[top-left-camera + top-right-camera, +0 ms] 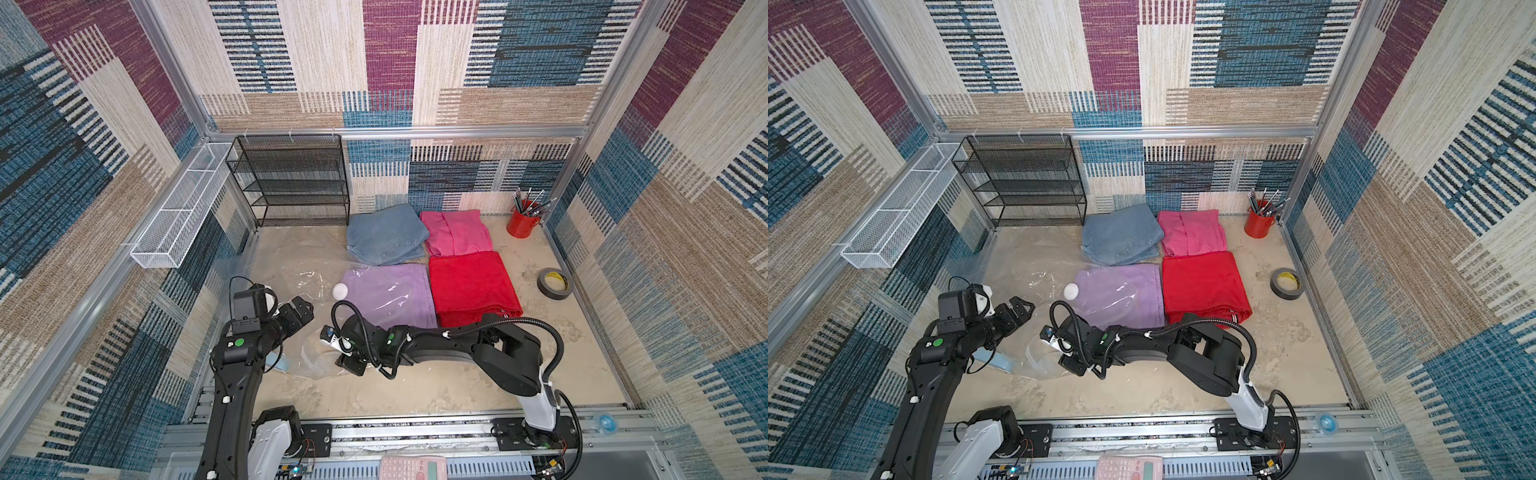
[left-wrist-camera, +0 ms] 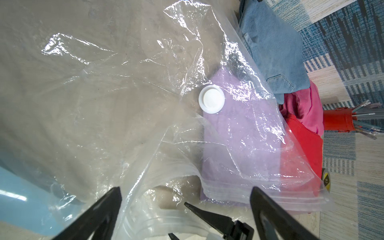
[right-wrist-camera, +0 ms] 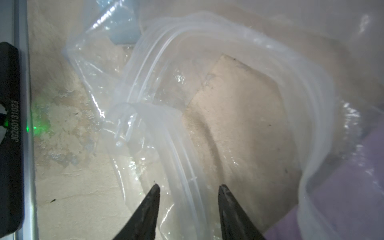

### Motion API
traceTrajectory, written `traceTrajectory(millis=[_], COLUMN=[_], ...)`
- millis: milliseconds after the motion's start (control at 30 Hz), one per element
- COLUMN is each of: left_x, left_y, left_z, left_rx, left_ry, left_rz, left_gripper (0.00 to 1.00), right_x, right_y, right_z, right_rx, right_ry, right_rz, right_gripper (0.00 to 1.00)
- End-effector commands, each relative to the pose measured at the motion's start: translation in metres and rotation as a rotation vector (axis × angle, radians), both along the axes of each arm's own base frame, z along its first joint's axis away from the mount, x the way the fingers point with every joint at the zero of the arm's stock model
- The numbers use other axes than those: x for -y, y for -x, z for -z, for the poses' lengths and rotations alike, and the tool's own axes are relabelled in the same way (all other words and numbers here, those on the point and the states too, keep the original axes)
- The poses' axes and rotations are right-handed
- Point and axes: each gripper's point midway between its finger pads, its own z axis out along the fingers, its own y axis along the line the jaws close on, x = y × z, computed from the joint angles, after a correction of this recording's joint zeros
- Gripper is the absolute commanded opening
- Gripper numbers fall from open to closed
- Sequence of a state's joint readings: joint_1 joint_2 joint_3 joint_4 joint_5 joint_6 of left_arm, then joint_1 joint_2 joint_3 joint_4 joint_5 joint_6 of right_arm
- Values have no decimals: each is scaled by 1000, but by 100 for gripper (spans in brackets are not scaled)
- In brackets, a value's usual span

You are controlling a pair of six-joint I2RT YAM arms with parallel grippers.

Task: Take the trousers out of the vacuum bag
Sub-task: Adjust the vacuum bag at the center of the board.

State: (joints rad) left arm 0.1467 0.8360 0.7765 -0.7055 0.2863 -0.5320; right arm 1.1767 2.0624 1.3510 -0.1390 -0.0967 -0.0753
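My left gripper (image 2: 185,188) hangs wide open over the vacuum bag (image 1: 299,274), which lies spread over the left part of the table. My right gripper (image 3: 189,187) straddles the bag's zip rim with its fingers half apart, and I cannot tell whether they pinch it. The lilac trousers (image 1: 390,299) lie under the bag's film beside the valve cap (image 1: 340,290), while the denim trousers (image 1: 384,239), pink trousers (image 1: 457,237) and red trousers (image 1: 471,286) lie bare toward the table's far right corner.

Bright, even light in both top views, walls (image 1: 83,166) bowing at the edges. I see glare on the vacuum bag (image 2: 187,52); right wrist view looks hazy, soft.
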Motion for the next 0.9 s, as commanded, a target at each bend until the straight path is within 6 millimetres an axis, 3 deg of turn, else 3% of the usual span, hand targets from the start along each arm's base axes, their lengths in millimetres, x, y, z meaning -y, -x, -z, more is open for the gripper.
traceTrajectory(millis=[0,100,167,333,533,867], left_x=[-1,-1,-2,-2,0,4], left_y=[1,0,0,-1,-2,-6], left_z=[-2,-4,-6,-5,5,15], left_rx=[0,4,8,5,-9,-21], left_ry=[-2,-1,-4,-3,16,40], left_rz=[-9,-9,-9,-12,-14,-4], left_gripper=[99,99,99,99,98,99], right_x=[-3,-5,-6,2,31,78], right_y=[8,0,-8,-36,-38,-4], right_z=[6,1,-9,-58,-122,-124], right_rx=[-24,-6,30,227,500,866], right_ry=[-3,-13,-24,-87,-288,-442], right_rz=[-38,-9,27,151,256,325], right_gripper=[41,12,0,0,0,0])
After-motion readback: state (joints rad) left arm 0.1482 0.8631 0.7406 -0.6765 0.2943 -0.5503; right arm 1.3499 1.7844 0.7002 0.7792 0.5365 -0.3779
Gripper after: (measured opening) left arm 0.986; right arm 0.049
